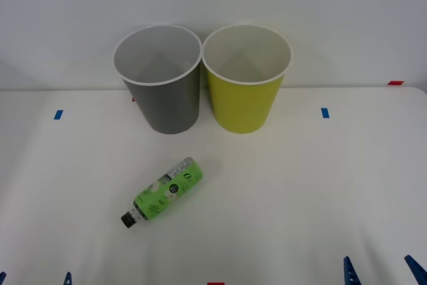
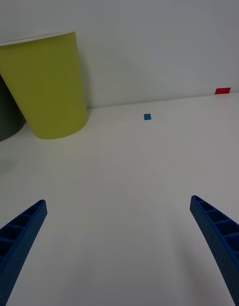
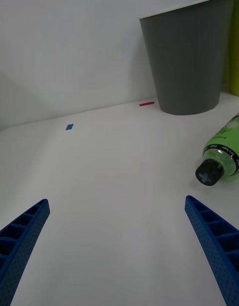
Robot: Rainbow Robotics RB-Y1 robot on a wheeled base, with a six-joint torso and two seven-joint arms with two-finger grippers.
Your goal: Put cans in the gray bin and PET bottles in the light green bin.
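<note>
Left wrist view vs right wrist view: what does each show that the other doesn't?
Left wrist only: the small plastic bottle with green label and black cap lying on its side, a red tape strip, and the open left pincer.
Right wrist only: a red tape mark and the open right pincer.
Both: the dark gray round bin, the yellow-green round bin, the white table.

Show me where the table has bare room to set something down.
Free: the white table right of the lying green-labelled plastic bottle, and the left side by the blue tape mark. Crowded: the back centre, where the dark gray round bin and lime round bin stand together.
</note>
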